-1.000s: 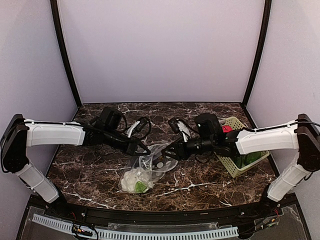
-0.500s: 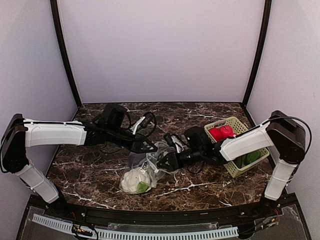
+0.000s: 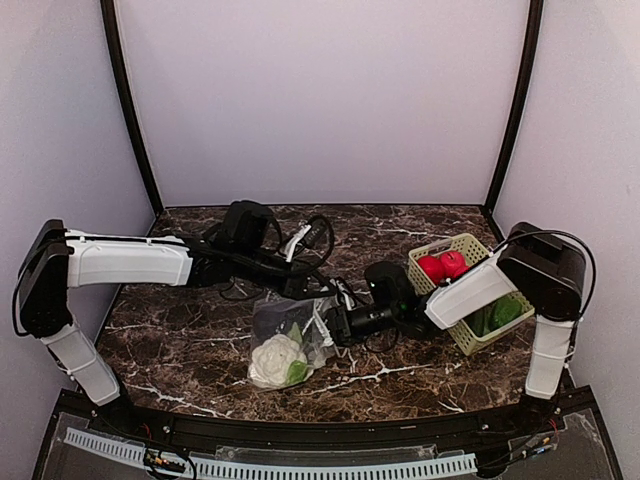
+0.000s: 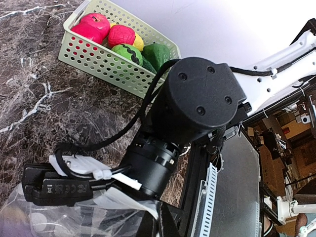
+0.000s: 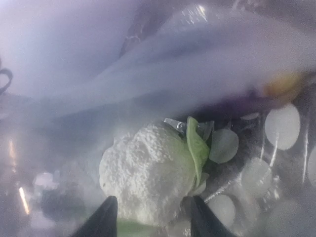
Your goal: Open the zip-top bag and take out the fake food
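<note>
The zip-top bag (image 3: 288,328), clear with pale dots, lies mid-table with its upper edge lifted. My left gripper (image 3: 303,288) is shut on that edge; in the left wrist view its dark fingers (image 4: 160,224) pinch the film (image 4: 74,217). The white cauliflower (image 3: 277,360) with green leaves rests at the bag's near end. My right gripper (image 3: 330,322) reaches into the bag's mouth from the right. Its wrist view looks through hazy plastic: the open gripper (image 5: 150,219) has one fingertip (image 5: 101,219) on each side of the cauliflower (image 5: 148,173), just short of it. Three red fruits (image 3: 440,266) lie in the basket.
A light-green lattice basket (image 3: 500,325) stands at the right, behind my right forearm, holding red, yellow and green toy fruits (image 4: 123,42). Cables loop off both wrists over the middle of the table. The black front rail (image 4: 197,197) runs along the table's near edge, in front of the bag.
My right arm has swung left and pushed its gripper into the bag's mouth. My left gripper has shifted right and kept hold of the bag's edge, and the bag slid right with it.
</note>
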`<state>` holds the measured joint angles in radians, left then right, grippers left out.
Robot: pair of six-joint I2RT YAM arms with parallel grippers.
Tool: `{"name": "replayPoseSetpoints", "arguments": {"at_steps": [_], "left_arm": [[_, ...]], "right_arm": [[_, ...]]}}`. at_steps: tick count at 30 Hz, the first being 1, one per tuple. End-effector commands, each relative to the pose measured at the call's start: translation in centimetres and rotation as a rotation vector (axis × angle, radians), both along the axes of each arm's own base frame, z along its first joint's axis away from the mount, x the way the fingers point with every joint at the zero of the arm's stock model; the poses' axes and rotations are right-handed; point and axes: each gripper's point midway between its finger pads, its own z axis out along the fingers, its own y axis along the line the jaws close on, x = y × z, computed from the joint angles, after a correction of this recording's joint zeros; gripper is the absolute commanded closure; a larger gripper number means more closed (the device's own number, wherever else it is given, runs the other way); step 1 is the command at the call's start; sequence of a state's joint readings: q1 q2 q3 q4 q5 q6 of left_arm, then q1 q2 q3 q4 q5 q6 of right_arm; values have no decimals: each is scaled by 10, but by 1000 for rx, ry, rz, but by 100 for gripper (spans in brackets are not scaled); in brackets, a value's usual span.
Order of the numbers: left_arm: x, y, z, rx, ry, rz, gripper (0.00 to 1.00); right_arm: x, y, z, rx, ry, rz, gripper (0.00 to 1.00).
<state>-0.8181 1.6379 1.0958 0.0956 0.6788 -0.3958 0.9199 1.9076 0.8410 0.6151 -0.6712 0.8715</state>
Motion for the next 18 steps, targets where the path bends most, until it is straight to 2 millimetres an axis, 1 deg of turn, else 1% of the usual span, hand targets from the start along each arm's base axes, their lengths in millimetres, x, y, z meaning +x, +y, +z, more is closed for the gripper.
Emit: {"name": "replayPoseSetpoints", "arguments": {"at_steps": [1, 5, 6, 8, 13, 16, 18], "left_arm": [[3, -8, 17, -47, -65, -12, 99], [3, -7, 12, -31, -68, -15, 99], [3, -7, 10, -27, -71, -14, 99], [4, -6, 8, -20, -73, -12, 99], [2, -4, -5, -4, -61, -10, 99], [0, -3, -9, -1, -54, -11, 99], [0, -2, -12, 1, -52, -8, 99]], "right_arm": [[-9, 4, -9, 41, 100, 31, 52], [-18, 11, -16, 51, 113, 76, 51], [-21, 13, -12, 79, 112, 102, 51], [-27, 15, -12, 101, 135, 146, 51], [-40, 18, -12, 121, 162, 212, 38], [-44, 21, -16, 115, 167, 220, 37], [-44, 24, -17, 124, 176, 224, 38]]}}
